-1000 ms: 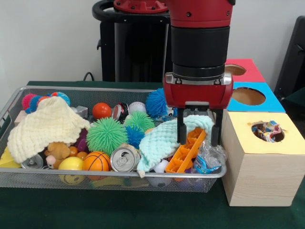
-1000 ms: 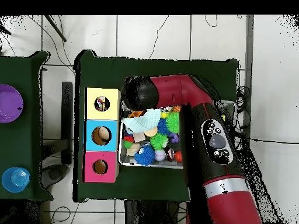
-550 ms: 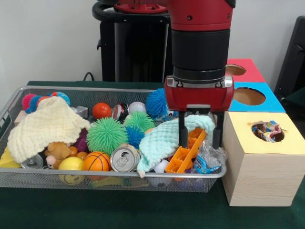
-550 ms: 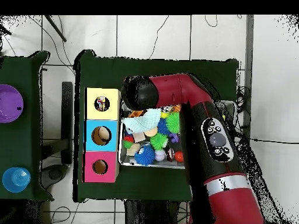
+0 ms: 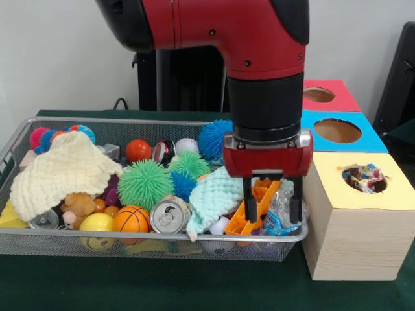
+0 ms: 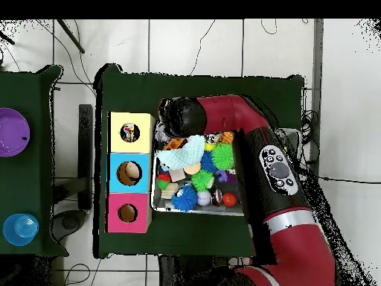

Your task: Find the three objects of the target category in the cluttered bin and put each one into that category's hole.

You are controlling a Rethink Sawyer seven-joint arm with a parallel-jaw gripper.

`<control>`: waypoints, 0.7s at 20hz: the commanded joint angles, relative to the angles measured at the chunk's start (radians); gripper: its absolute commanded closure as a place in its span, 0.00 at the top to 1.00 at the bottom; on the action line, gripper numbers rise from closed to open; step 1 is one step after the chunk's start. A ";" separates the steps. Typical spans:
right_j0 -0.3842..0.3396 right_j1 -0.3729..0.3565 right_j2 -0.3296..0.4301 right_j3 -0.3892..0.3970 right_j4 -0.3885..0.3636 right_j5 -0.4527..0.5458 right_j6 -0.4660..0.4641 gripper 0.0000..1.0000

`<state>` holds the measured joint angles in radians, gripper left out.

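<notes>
My gripper (image 5: 273, 202) hangs open, low over the right end of the wire bin (image 5: 39, 241). Its fingers (image 5: 249, 197) straddle a crumpled clear plastic piece with a blue label (image 5: 281, 217), which lies against the bin's right rim. The left finger stands in front of an orange plastic tray (image 5: 245, 217) that leans on a mint knitted cloth (image 5: 217, 194). The yellow-topped wooden box (image 5: 356, 220) right of the bin has a colourful wrapper (image 5: 364, 177) in its hole. In the overhead view the arm's wrist (image 6: 183, 118) hides the gripper over the bin's end next to the yellow box (image 6: 130, 123).
The bin also holds a cream cloth (image 5: 61, 170), spiky balls (image 5: 144, 183), a drink can (image 5: 169, 216), a small basketball (image 5: 131, 219) and other toys. Behind the yellow box stand a blue box (image 5: 337, 131) and a pink box (image 5: 322, 95), each with a hole.
The gripper has dropped lower into the bin's right end, its fingers now down around the crumpled plastic. The arm has moved mainly down, hardly sideways.
</notes>
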<state>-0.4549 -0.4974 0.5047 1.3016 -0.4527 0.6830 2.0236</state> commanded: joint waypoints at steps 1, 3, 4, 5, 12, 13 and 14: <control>-0.044 0.083 0.050 -0.040 -0.103 0.084 -0.362 1.00; -0.052 0.079 0.046 -0.024 -0.113 0.074 -0.358 1.00; -0.056 0.075 0.046 -0.016 -0.117 0.069 -0.356 1.00; -0.059 0.071 0.046 -0.008 -0.122 0.064 -0.354 1.00; -0.079 0.044 0.045 0.012 -0.143 0.086 -0.358 1.00; -0.083 0.043 0.047 0.013 -0.144 0.087 -0.360 1.00; -0.086 0.042 0.049 0.015 -0.144 0.089 -0.363 1.00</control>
<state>-0.5061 -0.4529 0.5061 1.2904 -0.5413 0.6830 1.9791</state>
